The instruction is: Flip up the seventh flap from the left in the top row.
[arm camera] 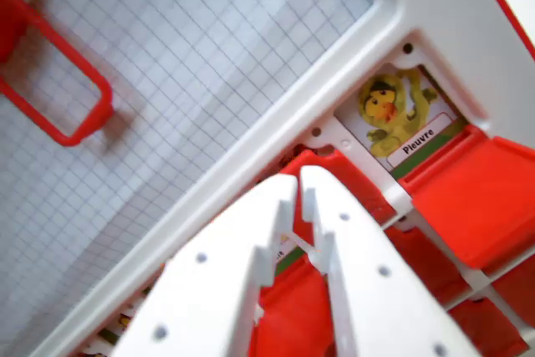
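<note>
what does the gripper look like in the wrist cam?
The gripper has two white plastic fingers, flat and wide at the base and tapering toward rounded tips. The surface is matte, like printed plastic. Each finger carries a few small dark round holes, probably for screws. The inner edges are stepped with small notches. No cables or markings are in view.

Word "Pleuvre" showing on white name strip [418, 141] of raised picture card [399, 114], beneath yellow octopus drawing [387, 106]. No other text reading clearly.
</note>
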Action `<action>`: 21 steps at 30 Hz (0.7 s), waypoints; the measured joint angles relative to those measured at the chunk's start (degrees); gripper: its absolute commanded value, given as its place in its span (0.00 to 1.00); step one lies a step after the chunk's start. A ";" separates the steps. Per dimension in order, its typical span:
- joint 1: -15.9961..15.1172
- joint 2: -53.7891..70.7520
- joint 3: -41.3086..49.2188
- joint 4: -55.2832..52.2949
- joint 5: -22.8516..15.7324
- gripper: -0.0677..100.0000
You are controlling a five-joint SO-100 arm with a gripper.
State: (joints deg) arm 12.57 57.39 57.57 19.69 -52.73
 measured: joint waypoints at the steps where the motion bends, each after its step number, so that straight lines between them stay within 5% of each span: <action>1: 0.00 0.00 -0.09 -1.85 2.20 0.00; 5: 0.00 0.00 -1.05 -7.21 7.82 0.00; 10: 0.35 0.88 -1.05 -7.82 8.09 0.00; 13: 0.00 4.75 -1.05 -3.16 2.64 0.00; 21: -4.22 26.98 1.23 22.50 -20.39 0.00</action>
State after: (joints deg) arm 8.35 84.38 58.80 42.19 -73.12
